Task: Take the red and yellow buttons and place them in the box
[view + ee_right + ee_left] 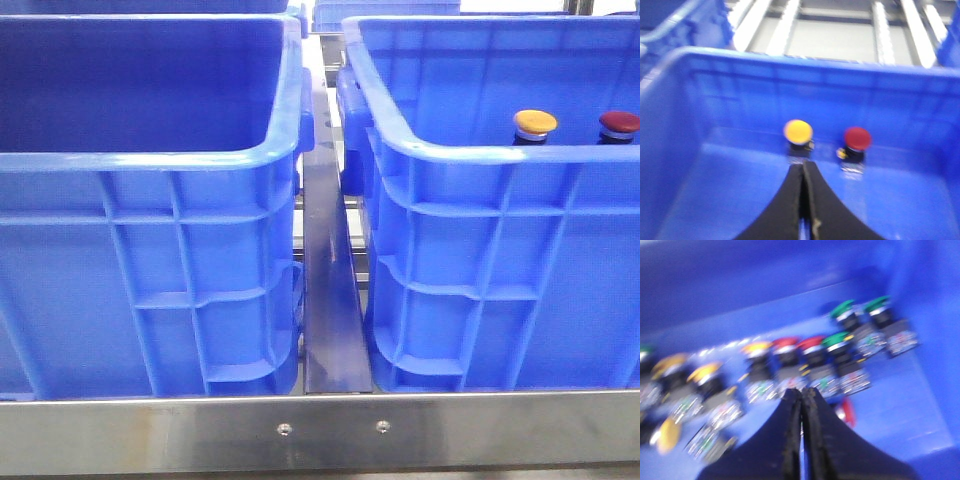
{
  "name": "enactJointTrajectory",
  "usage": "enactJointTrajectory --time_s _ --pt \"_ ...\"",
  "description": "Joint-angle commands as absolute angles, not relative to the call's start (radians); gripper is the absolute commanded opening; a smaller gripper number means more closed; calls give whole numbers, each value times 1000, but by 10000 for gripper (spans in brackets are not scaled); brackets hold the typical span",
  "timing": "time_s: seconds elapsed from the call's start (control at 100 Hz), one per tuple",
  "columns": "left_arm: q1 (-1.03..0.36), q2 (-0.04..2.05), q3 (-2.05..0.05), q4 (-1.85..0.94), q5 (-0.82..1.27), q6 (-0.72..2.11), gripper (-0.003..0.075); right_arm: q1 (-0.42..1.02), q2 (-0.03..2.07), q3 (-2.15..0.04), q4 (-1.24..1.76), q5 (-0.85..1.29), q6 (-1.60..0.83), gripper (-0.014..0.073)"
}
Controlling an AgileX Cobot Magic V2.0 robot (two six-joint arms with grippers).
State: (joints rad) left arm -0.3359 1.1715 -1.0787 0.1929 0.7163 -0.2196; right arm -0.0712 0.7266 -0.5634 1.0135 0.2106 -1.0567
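Note:
In the front view a yellow button (535,123) and a red button (619,123) stand upright side by side in the right blue crate (480,155). Neither gripper shows there. In the right wrist view the same yellow button (798,131) and red button (857,138) stand on the crate floor near its wall (815,85). My right gripper (803,164) is shut and empty, its tips well away from the yellow button. My left gripper (801,391) is shut and empty over a blue crate floor (900,410) holding several buttons.
The left blue crate (150,160) stands beside the right one, a metal rail (330,300) between them. The left wrist view is blurred and shows a row of yellow (757,347), red (786,343) and green (841,307) buttons. One red button (847,411) lies beside the fingers.

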Motion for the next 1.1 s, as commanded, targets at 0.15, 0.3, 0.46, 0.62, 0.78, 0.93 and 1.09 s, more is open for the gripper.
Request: enactJointTrajectory --time_s 0.15,0.3,0.46,0.62,0.78,0.93,1.09 --pt "-235 933 -936 202 589 -241 -20 27 602 -564 1022 160 -1071 -101" --pt "-171 772 -826 202 550 -241 -20 27 528 -535 1028 176 -1071 -101" --pt "-120 593 -718 202 504 -241 -20 27 424 -476 1029 176 -1071 -101" --pt "-115 432 -631 204 488 -241 -20 27 321 -413 1029 178 -1071 -101" --pt "-115 298 -561 206 482 -241 -20 27 219 -354 1029 207 -1071 -101" --pt "-115 199 -523 209 482 -241 -20 27 141 -308 1029 223 -1071 -101" --pt "-115 166 -519 218 482 -241 -20 27 123 -297 1029 232 -1071 -101"
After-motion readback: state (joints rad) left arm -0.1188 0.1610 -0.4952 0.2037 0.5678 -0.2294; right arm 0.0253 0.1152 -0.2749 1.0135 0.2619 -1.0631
